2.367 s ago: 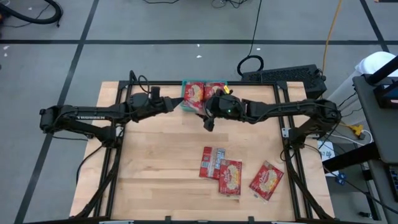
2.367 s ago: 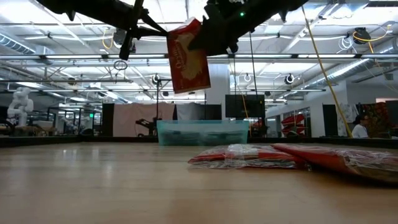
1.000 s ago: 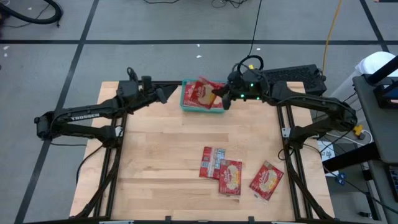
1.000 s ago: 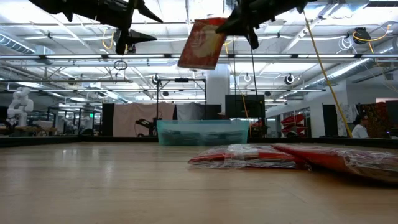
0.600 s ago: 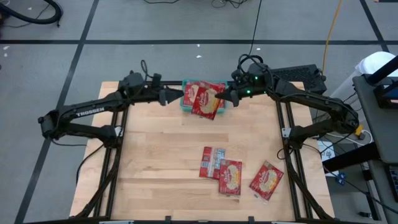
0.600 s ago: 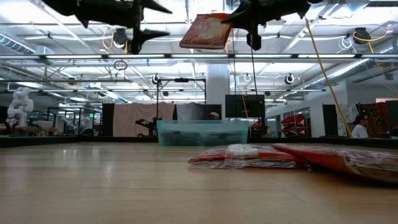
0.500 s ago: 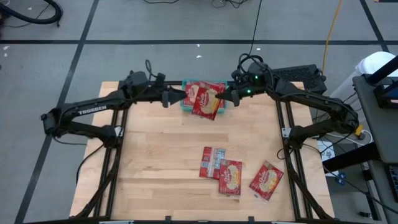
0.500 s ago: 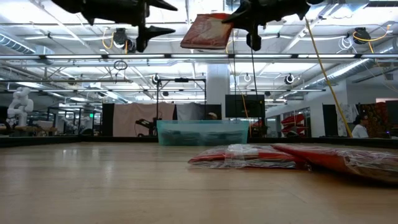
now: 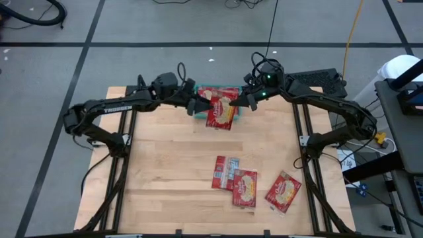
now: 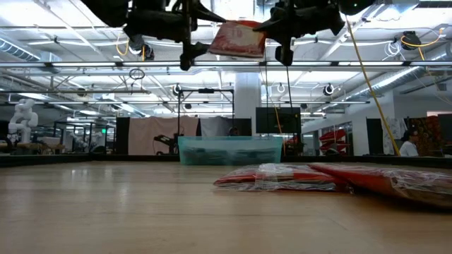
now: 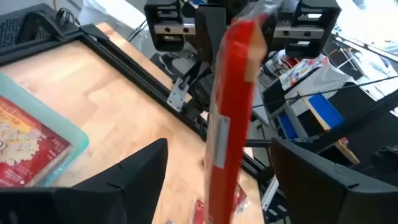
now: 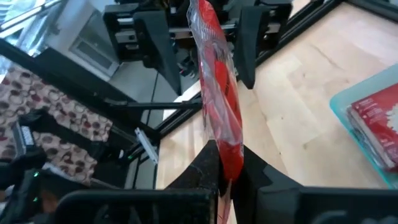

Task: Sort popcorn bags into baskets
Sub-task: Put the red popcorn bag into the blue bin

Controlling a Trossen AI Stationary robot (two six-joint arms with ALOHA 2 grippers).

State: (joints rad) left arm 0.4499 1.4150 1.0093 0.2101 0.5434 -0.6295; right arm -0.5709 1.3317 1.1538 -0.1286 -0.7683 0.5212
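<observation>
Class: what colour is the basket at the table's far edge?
Teal-green; the basket shows best in the low view.

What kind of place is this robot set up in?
Probably a robotics lab or workshop: the low view shows a big hall with ceiling beams, a white robot figure far off, and a wooden table on taped grey floor.

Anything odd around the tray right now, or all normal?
One popcorn bag hangs in the air over the teal tray, pinched by the shut right gripper; the open left gripper straddles its other edge.

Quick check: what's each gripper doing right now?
Left gripper: open, fingers either side of the popcorn bag.
Right gripper: shut on the popcorn bag.
</observation>
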